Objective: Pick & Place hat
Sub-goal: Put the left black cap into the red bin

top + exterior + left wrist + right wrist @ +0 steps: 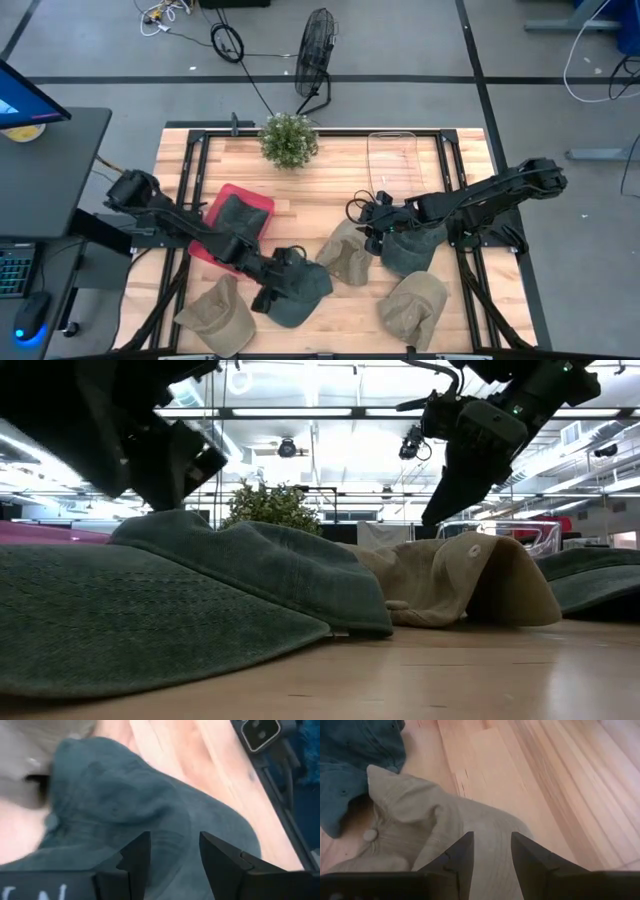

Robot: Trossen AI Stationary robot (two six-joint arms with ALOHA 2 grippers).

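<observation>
Several soft hats lie on the wooden table. My left gripper (278,272) (172,847) is open and close over the crown of a dark green hat (300,290) (125,805) near the table's front. My right gripper (368,232) (492,847) is open, pointing down over a tan hat (345,258) (435,830) at the table's middle. In the low view the right gripper (440,500) stands a little above the tan hat (450,580), and the left gripper (165,465) sits just over the green hat (200,590). My left gripper comes at the dark green hat's crown (170,820) slanting from above, with its open fingers (137,855) on either side of a patch of cloth. I cannot tell whether they touch it.
A red tray (215,225) at the left holds another dark green hat (240,215). Two more tan hats (215,315) (410,305) lie at the near edge, and a dark green hat (410,252) lies under the right arm. A clear bin (392,160) and a plant (288,138) stand at the far edge.
</observation>
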